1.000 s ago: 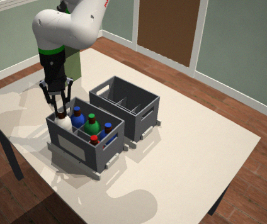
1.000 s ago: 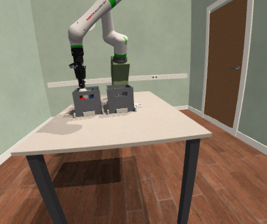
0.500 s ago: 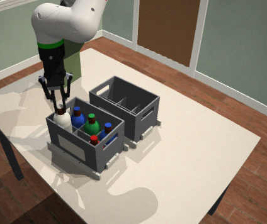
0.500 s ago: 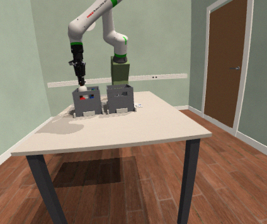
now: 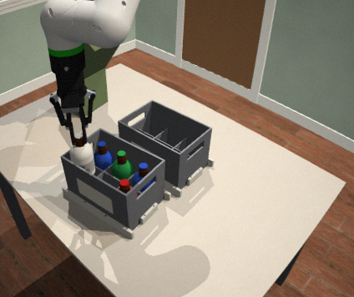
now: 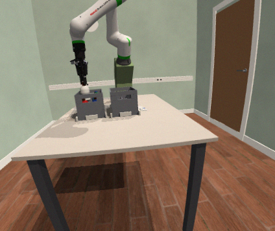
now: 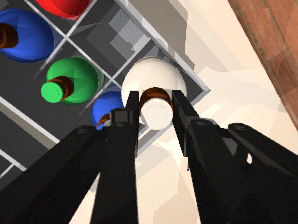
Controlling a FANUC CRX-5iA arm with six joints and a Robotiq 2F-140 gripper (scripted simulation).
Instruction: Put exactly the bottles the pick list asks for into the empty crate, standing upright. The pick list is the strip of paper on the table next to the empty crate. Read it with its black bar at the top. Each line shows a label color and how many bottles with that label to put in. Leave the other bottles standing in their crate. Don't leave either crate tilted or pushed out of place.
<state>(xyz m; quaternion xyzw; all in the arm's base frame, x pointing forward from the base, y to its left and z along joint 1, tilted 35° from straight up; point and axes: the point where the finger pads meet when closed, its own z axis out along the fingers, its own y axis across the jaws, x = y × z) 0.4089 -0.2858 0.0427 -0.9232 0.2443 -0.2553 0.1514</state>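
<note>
My gripper is shut on the neck of a white bottle and holds it partly raised out of the corner cell of the full crate. In the wrist view the fingers clamp the white bottle's brown neck and white cap. Two blue bottles, a green bottle and a red bottle stand in the same crate. The empty crate stands right beside it. The pick list shows as a small paper strip beside the empty crate in the exterior view; its lines are too small to read.
The robot's green base stands behind the crates. The table's back edge is closer to both crates than its front edge. The empty crate has inner dividers.
</note>
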